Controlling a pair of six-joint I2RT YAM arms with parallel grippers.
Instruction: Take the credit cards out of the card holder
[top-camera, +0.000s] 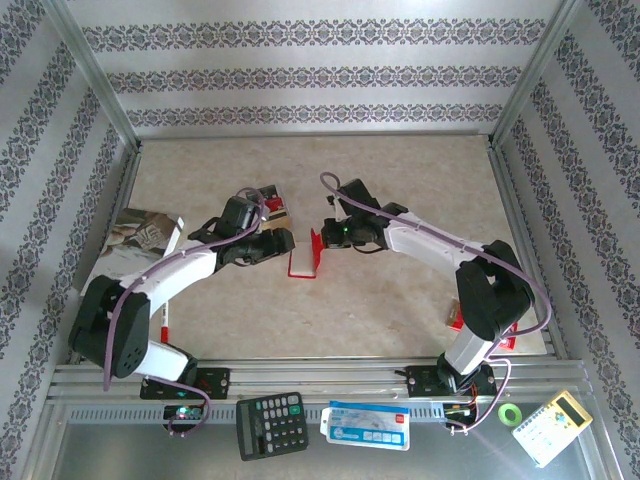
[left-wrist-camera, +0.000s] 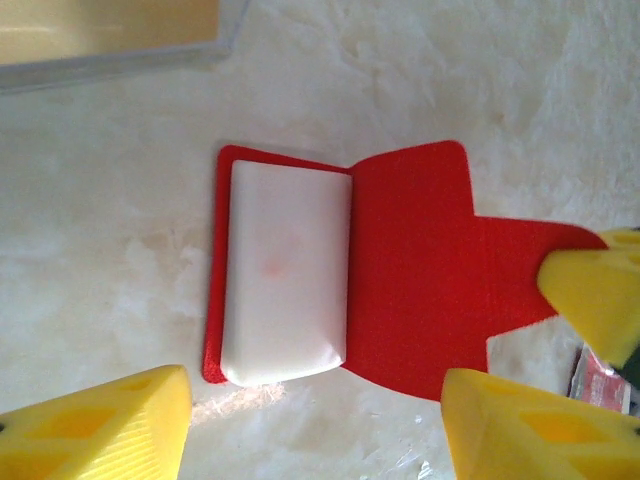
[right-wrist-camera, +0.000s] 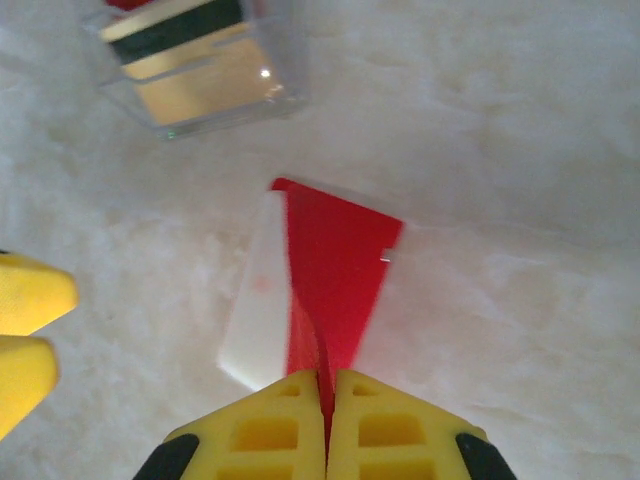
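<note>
left arm (top-camera: 185, 268) and right arm (top-camera: 430, 240) both white shells with chunky black joints, thin purple cable (top-camera: 543, 292) looping along each, black base blocks, fingers (right-wrist-camera: 275, 430) bright yellow plastic, square waffle-ish pockets, black backing

The holder (left-wrist-camera: 410, 270) is bright red, its inner pocket (left-wrist-camera: 285, 270) milky white with a faint pink spot. The left fingers (left-wrist-camera: 100, 430) and right fingers (right-wrist-camera: 270, 430) are yellow. The table (top-camera: 400, 310) is pale beige, marbled. The walls (top-camera: 300, 70) are white with grey-purple floral bands. The card (right-wrist-camera: 195, 85) is gold with a dark band. The arms (top-camera: 430, 240) are white and black, their cables (top-camera: 323, 182) purple. The calculator (top-camera: 270, 425) is black, the packet (top-camera: 366, 425) blue and white, the tape roll (top-camera: 511, 413) green.
</note>
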